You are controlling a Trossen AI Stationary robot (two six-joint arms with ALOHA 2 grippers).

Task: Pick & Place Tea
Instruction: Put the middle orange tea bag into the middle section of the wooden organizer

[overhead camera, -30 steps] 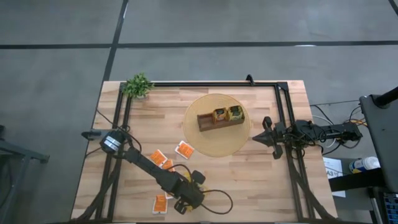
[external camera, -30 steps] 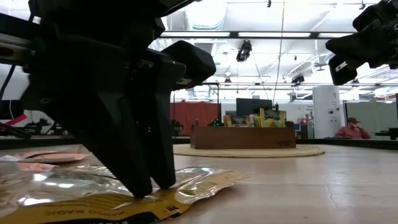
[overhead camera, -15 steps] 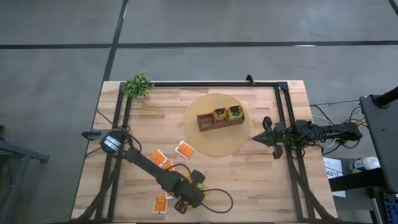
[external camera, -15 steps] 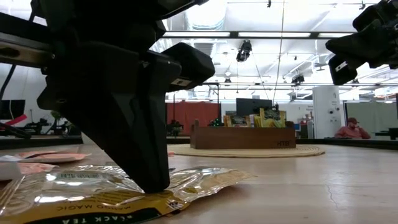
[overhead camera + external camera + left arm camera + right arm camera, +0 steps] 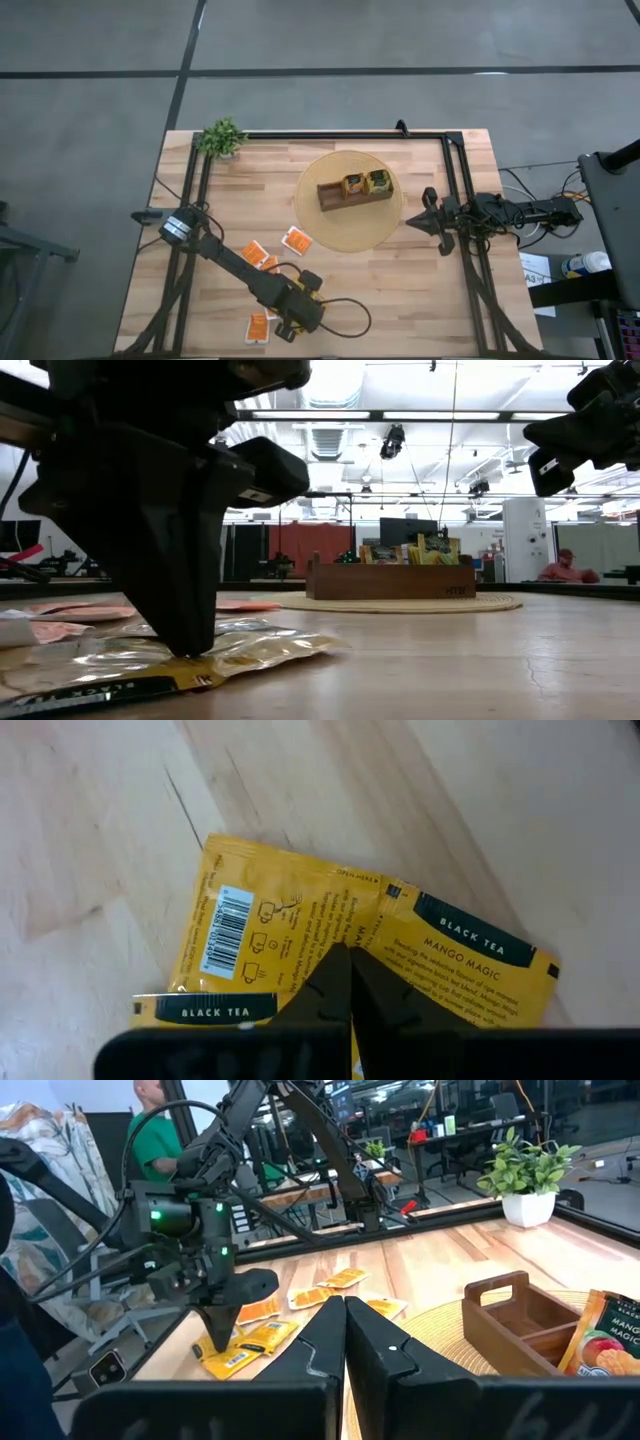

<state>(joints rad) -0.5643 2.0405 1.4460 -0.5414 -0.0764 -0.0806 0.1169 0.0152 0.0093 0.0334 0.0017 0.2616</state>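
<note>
Fingertips of my left gripper (image 5: 345,982) are clenched on the yellow tea sachet (image 5: 300,935), well apart from the wooden box (image 5: 354,191). I should lift straight up, checking only one sachet comes.

My right gripper (image 5: 432,220) waits clenched beside that box.

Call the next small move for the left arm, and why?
Probably a short straight lift. The left gripper is shut on the yellow Mango Magic sachet, which still lies on the table. Raising it would show whether the pinch holds before carrying it toward the wooden box on the round mat. The right gripper is shut, idle beside the mat.
</note>
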